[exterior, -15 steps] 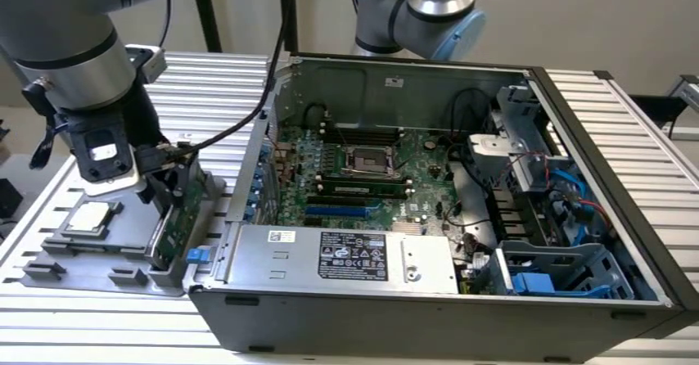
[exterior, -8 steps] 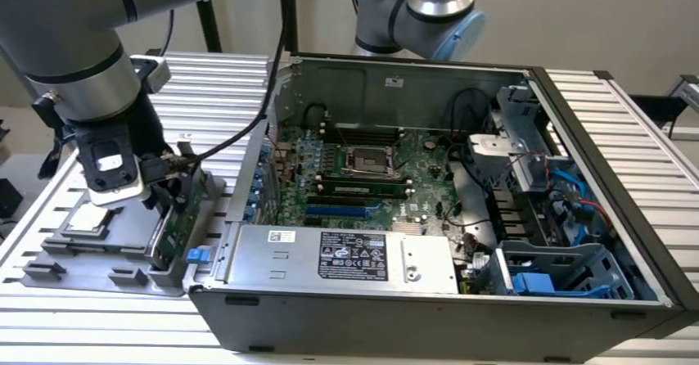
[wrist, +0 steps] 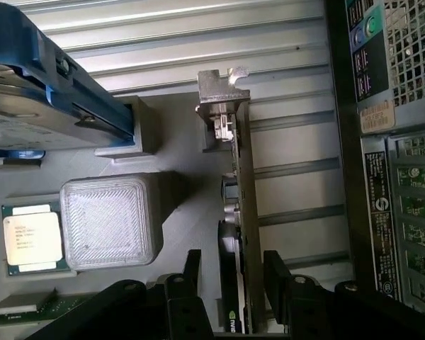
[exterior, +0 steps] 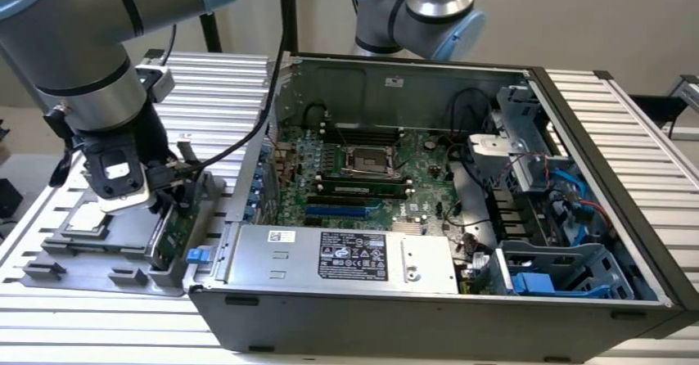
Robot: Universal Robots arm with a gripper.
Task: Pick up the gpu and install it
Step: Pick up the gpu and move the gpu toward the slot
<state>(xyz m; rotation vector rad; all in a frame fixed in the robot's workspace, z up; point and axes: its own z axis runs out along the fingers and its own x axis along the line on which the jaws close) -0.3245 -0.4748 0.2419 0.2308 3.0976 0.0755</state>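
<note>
Pincer (wrist: pixel 234 270) stands wide, one finger on either side of the gpu (wrist: pixel 244 177), not closed on it. The card stands on edge in the grey holder (wrist: pixel 178 212) (silver bracket end farthest from the pincer).

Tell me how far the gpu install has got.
Done: the gripper is lined up at the gpu, which stands on edge in the grey holder outside the computer case. In hand: nothing gripped; the fingers are open, one on each side of the card. Left: the card is not lifted, and the blue slot on the motherboard looks bare.
</note>
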